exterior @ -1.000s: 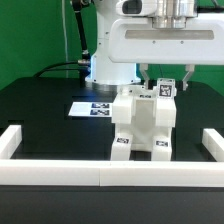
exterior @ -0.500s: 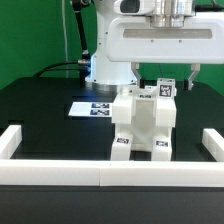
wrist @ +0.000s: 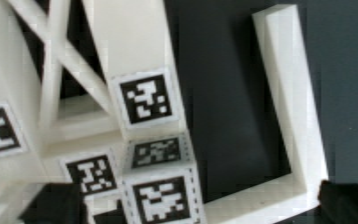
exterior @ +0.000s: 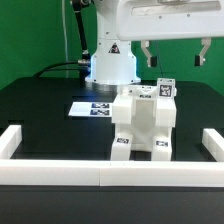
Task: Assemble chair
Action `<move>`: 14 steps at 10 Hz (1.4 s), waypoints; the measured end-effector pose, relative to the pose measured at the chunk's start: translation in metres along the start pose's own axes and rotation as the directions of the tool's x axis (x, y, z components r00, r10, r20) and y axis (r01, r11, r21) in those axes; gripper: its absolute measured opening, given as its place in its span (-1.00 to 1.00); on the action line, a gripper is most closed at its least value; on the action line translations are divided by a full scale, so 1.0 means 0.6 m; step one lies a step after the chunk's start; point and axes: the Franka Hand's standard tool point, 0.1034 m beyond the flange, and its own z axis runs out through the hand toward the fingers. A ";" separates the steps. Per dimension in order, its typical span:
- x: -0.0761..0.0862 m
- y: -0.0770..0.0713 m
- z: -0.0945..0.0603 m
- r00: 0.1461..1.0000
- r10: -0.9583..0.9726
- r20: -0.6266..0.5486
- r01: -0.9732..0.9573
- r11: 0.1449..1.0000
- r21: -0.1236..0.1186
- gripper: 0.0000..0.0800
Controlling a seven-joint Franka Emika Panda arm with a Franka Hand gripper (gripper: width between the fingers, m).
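Note:
The white blocky chair [exterior: 143, 122] stands assembled on the black table in the middle of the exterior view, with black-and-white tags on its top and front. My gripper [exterior: 174, 52] hangs open well above it, touching nothing; its dark fingers [exterior: 147, 52] are spread wide. The wrist view looks down on the chair's [wrist: 105, 110] slanted white bars and several tags. The gripper [wrist: 190, 205] shows there only as dark fingertips [wrist: 345, 200] at the frame's edge, with nothing held between them.
White border rails [exterior: 100, 178] fence the table's front, with short posts at the exterior view's left [exterior: 10, 142] and right [exterior: 212, 142]. The marker board [exterior: 93, 108] lies flat to the left of the chair in the exterior view. The rail's corner [wrist: 297, 100] shows in the wrist view. The arm's base [exterior: 112, 65] stands behind.
The gripper was down around the chair's upper back part; it has opened wide and risen clear. The chair stays in place.

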 end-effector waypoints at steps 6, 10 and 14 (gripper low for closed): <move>-0.061 -0.043 0.011 0.987 0.163 0.004 -0.163 0.986 0.031 0.62; -0.091 -0.057 0.031 0.980 0.195 -0.024 -0.194 0.980 0.036 0.62; -0.136 -0.078 0.088 0.985 0.175 -0.010 -0.175 0.984 -0.015 0.62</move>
